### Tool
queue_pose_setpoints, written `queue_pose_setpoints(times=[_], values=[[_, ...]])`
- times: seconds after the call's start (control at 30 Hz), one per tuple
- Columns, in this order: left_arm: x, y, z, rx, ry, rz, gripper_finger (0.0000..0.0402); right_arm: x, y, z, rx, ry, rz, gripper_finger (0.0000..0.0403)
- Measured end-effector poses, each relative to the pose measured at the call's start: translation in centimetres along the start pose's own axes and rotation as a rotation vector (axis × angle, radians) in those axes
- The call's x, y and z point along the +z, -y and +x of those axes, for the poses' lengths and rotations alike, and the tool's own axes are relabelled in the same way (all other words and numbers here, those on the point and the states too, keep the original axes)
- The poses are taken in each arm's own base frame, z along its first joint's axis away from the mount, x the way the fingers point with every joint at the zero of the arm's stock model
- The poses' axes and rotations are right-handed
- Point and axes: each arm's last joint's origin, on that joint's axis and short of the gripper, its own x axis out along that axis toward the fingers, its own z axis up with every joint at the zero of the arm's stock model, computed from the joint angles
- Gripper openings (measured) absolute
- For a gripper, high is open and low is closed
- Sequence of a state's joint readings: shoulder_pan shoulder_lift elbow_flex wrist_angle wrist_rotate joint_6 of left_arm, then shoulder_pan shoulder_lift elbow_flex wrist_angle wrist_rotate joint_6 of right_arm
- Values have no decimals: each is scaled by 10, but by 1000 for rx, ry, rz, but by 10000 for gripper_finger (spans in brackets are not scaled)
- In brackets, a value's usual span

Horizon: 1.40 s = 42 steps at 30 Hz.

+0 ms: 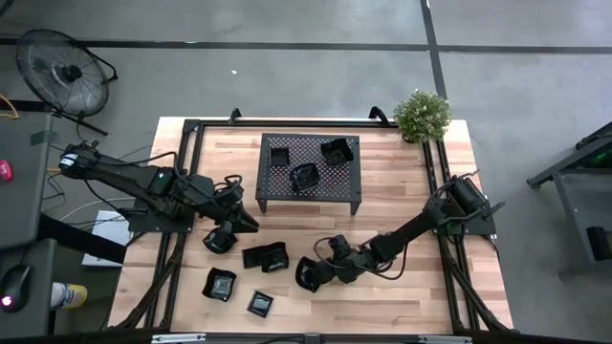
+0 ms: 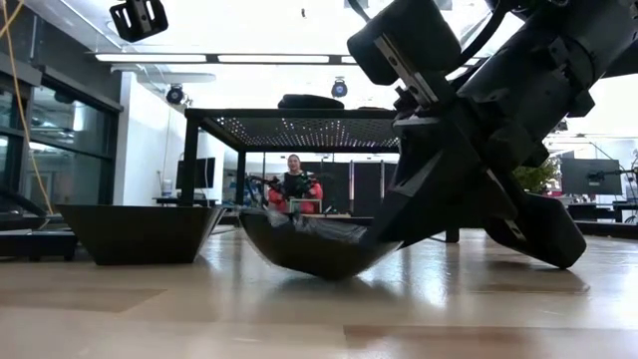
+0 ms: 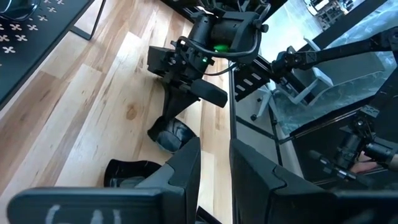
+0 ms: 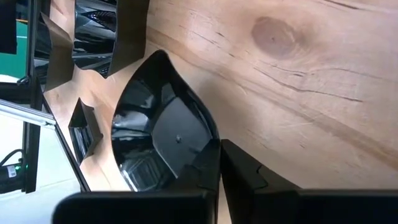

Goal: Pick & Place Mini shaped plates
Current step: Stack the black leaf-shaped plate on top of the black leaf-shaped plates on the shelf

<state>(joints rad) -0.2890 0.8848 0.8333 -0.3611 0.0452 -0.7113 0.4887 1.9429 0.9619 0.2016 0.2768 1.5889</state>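
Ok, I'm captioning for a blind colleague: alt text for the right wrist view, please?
The right pincer is shut on the rim of a glossy black teardrop-shaped plate resting on the pale wooden table. Other black plates lie beyond it.

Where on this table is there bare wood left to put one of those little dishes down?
Bare wood lies right of the mesh rack below the plant, and at the table's front right corner. Crowded: the front left, where loose dishes and both tools sit.
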Motion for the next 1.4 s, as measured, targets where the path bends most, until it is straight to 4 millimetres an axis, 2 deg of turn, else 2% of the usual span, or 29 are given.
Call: queue_pose_setpoints(times=[0.27, 0.5, 0.87, 1.03, 1.17, 1.4], values=[[0, 0, 0, -1, 1, 0, 83, 4, -10, -10, 43, 7, -33, 3], [1, 0, 0, -5, 6, 0, 83, 16, -30, -33, 126, 26, -65, 2], [3, 2, -5, -5, 51, 1, 83, 61, -60, -86, 212, 247, -120, 2], [9, 1, -6, 71, 173, -7, 83, 80, -67, -104, 235, 356, -148, 1], [16, 2, -5, 135, 303, -12, 83, 91, -68, -110, 221, 433, -178, 1], [18, 1, 5, 194, 349, 32, 83, 105, -67, -110, 154, 556, -290, 1]])
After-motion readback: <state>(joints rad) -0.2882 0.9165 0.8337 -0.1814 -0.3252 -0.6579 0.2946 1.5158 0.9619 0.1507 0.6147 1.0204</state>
